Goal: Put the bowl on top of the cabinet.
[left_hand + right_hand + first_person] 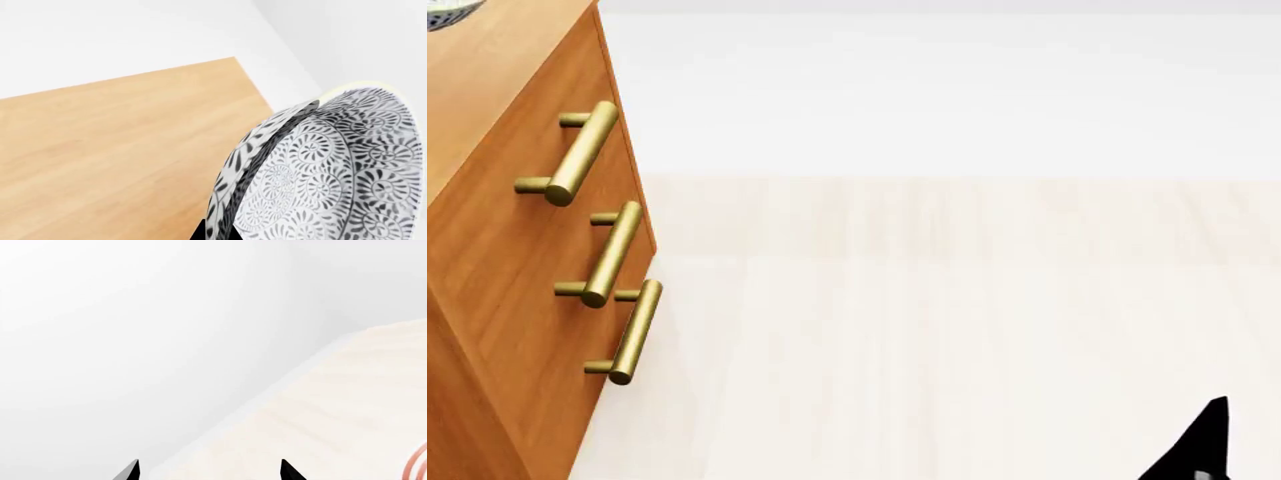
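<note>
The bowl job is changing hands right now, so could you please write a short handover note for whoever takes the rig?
Left gripper: hidden behind the bowl that fills its wrist view; grip cannot be confirmed.
Right gripper: open, empty, over the pale surface.
Bowl: tilted over the cabinet top; the head view shows only its edge at the top corner.
Done: bowl brought to the cabinet top.
Left: confirm it sits flat, release, withdraw.

One bowl (333, 170) appears, patterned in grey-black. One cabinet (507, 290) stands in the head view, carrying three brass bar handles (577, 152). One pale desk (961, 330) lies beside it. One red-ringed plate (418, 463) edge shows in the right wrist view.
</note>
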### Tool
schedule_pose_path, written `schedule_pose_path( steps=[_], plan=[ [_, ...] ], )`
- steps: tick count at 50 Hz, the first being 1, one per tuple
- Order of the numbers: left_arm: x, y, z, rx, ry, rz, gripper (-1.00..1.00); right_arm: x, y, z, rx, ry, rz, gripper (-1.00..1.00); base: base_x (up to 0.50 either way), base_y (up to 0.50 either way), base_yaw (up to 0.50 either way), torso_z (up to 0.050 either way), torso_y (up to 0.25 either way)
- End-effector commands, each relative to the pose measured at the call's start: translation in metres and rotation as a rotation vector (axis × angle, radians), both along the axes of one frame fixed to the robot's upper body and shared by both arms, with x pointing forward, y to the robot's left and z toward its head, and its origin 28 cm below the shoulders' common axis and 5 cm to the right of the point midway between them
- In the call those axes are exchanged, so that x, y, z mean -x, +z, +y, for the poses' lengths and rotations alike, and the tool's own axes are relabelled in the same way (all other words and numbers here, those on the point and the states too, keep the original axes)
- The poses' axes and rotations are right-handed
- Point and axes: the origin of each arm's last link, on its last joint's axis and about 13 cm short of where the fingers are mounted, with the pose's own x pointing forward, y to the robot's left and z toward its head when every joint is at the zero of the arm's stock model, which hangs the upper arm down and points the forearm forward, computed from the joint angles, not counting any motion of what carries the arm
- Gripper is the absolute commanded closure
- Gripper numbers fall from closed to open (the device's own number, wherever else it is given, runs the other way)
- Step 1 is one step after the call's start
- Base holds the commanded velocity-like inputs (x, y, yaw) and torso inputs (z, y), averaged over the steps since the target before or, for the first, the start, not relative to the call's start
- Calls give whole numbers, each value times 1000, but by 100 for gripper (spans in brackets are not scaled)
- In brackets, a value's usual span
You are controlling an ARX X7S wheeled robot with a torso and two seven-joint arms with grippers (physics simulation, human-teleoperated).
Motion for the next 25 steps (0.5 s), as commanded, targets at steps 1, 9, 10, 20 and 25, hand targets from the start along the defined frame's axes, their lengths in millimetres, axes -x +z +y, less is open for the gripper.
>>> schedule_pose_path(
  steps=[1, 9, 10, 20, 25],
  plan=[
    [-2, -5, 5, 20, 17, -6, 100, -1, 0, 0, 1, 1, 2, -100, 0, 0, 0, 0, 0],
    [-6, -13, 12, 67, 22, -3, 100, -1, -1, 1, 3, 1, 4, -100, 0, 0, 0, 0, 0],
    [-6, -14, 12, 72, 19, -5, 100, -1, -1, 1, 3, 1, 4, -100, 0, 0, 0, 10, 0],
    [-8, -23, 17, 83, 30, 7, 100, -2, -2, 2, 10, 3, 10, -100, 0, 0, 0, 0, 1],
    [-8, -23, 20, 84, 43, 10, 100, -3, -2, 2, 10, 4, 12, -100, 0, 0, 0, 0, 0]
  ],
)
